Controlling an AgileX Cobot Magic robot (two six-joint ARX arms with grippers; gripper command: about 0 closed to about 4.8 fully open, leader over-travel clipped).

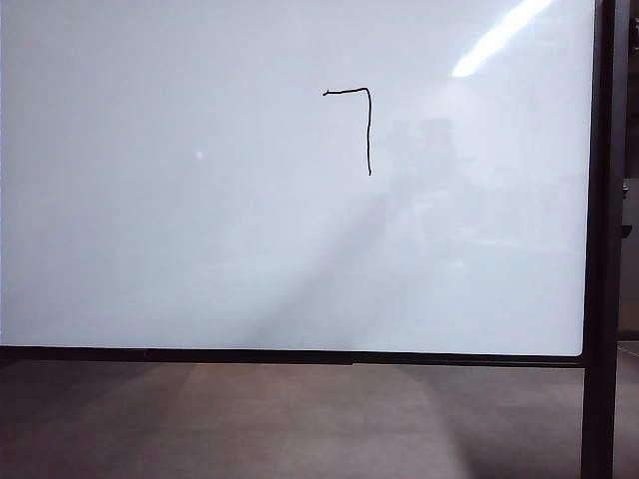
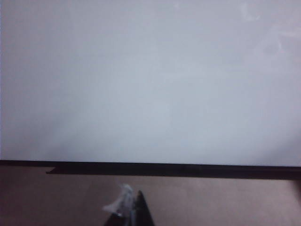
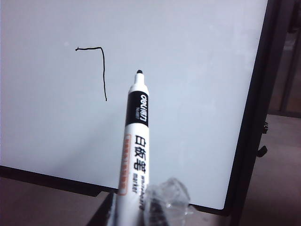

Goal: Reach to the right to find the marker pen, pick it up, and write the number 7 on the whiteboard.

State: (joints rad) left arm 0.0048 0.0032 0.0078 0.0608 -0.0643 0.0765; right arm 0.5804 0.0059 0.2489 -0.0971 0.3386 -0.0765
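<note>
The whiteboard (image 1: 200, 249) fills nearly all of the exterior view, a glossy white sheet in a thin black frame, with a black upright post (image 1: 599, 249) along its right edge and the brown floor (image 1: 300, 419) below its lower rail. A streak of ceiling light glares off its upper right corner, and neither arm shows in this view.

The number 7 (image 1: 367, 130) is drawn in thin black line on the upper middle of the board: a short level stroke joined at its right end to a longer stroke running straight down. In the right wrist view the same figure (image 3: 102, 70) sits on the board (image 3: 188, 94) just beside the pen's tip, with bare white board between them.

The marker pen (image 3: 134, 155) stands up from the right hand (image 3: 136, 214), a white barrel with a black band, printed characters and an uncapped black tip pointing toward the board. The tip is short of the surface. The right hand is clamped on the lower barrel, its fingers wrapped in clear crinkled film.

The left hand (image 2: 128, 212) shows only as dark fingertips with a scrap of pale film, pressed together and holding nothing. It is held off the board, level with the board's lower rail (image 2: 164, 168), over the floor.
</note>
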